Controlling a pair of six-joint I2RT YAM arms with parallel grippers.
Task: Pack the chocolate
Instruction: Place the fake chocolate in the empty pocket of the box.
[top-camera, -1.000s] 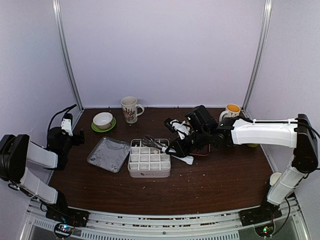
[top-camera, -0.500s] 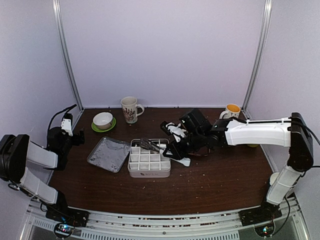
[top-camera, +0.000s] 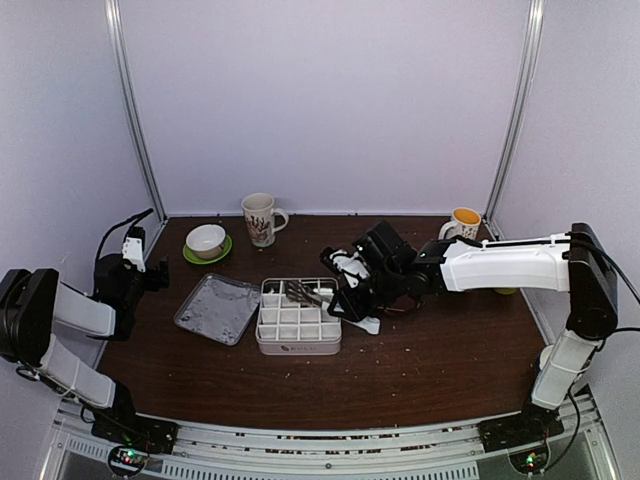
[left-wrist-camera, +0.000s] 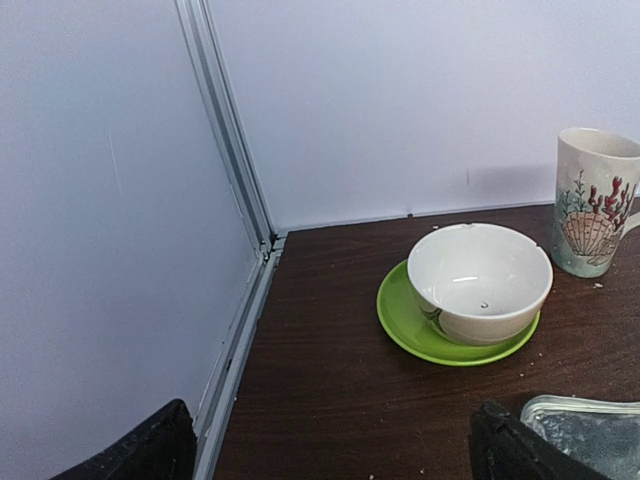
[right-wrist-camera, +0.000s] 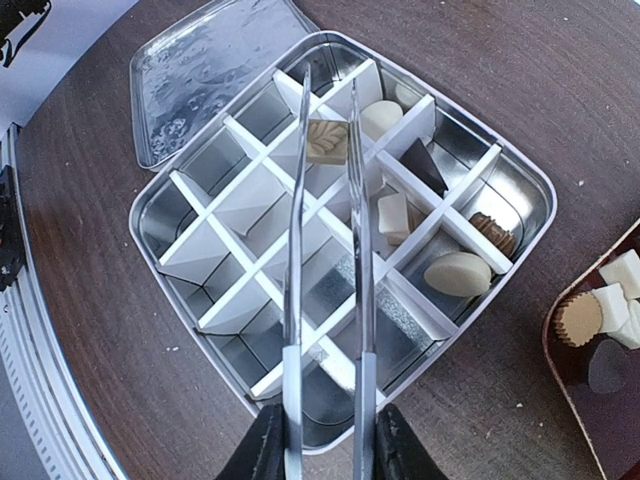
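My right gripper (right-wrist-camera: 325, 440) is shut on a pair of metal tongs (right-wrist-camera: 297, 250) that reach out over the divided tin box (right-wrist-camera: 520, 180). A tan leaf-patterned chocolate (right-wrist-camera: 327, 140) sits pinched between the tong arms near their tips, above a far compartment. Several compartments hold chocolate: a cream round (right-wrist-camera: 380, 118), a dark triangle (right-wrist-camera: 425, 165), a white cube (right-wrist-camera: 393, 213), a brown ridged piece (right-wrist-camera: 492, 232) and a cream oval (right-wrist-camera: 457, 272). More chocolate (right-wrist-camera: 603, 310) lies on a brown tray at the right edge. From above, the right gripper (top-camera: 347, 298) hangs over the box (top-camera: 298, 347). My left gripper (left-wrist-camera: 330, 462) is open and empty at the far left.
The tin lid (top-camera: 217, 308) lies left of the box. A white bowl (left-wrist-camera: 480, 280) on a green saucer (left-wrist-camera: 400, 312) and a shell-patterned mug (left-wrist-camera: 595, 200) stand at the back left. A yellow-filled cup (top-camera: 464, 222) stands at the back right. Crumbs dot the table.
The right arm has moved down a little, lowering the tongs over the box. The left arm has not moved.
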